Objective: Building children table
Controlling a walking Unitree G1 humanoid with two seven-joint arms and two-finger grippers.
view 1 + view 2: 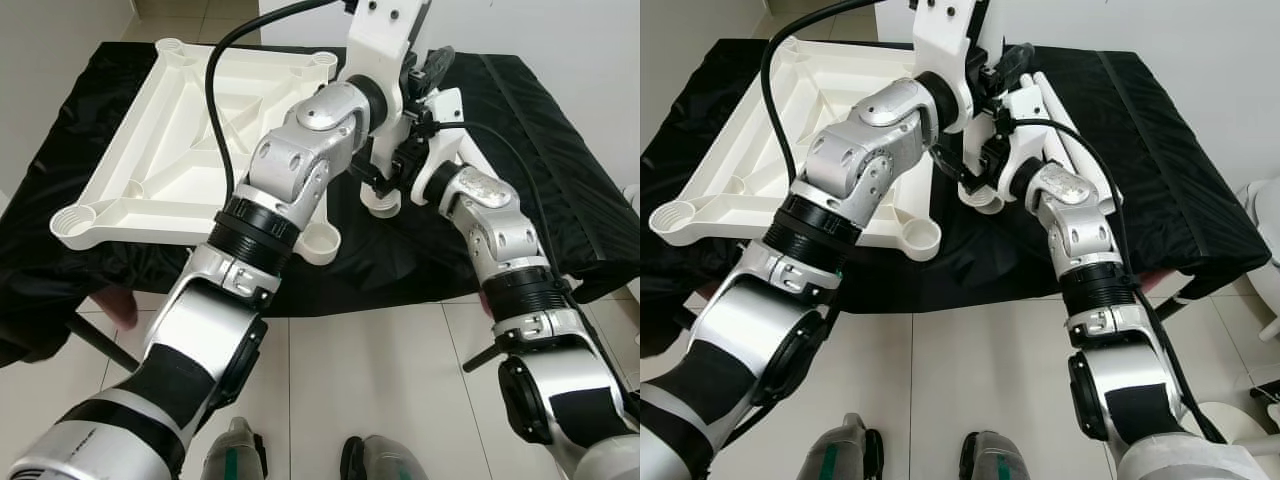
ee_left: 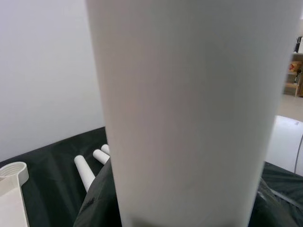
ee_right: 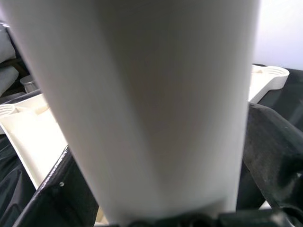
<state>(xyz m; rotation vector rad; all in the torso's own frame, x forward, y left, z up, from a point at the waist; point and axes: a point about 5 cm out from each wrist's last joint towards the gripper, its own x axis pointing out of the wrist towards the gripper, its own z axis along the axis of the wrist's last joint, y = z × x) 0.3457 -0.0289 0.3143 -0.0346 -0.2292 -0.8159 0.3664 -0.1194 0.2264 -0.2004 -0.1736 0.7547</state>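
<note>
Two silver arms meet above the far middle of a black cloth-covered table (image 1: 560, 200), both reaching to one white plastic tube leg (image 2: 189, 113) held roughly upright. Its lower end (image 1: 381, 203) hangs just beside the upturned white plastic tabletop (image 1: 170, 150), whose ribbed underside faces up with a round socket at each corner. The left gripper (image 1: 385, 120) and the right gripper (image 1: 408, 165) sit close together on the leg; each wrist view looks straight at the tube's side at close range, so both probably clamp it, though the fingers themselves are too hidden to be sure.

The nearest empty socket (image 1: 318, 240) lies just to the left of the leg's end. If the two arms pull unevenly, the tube could tilt and jam on a socket rim, or nudge the tabletop, which rests wholly on the cloth. Three spare white tube legs (image 2: 92, 163) lie on the cloth further back.

White tiled floor (image 1: 400, 380) runs below, with pale walls behind.
</note>
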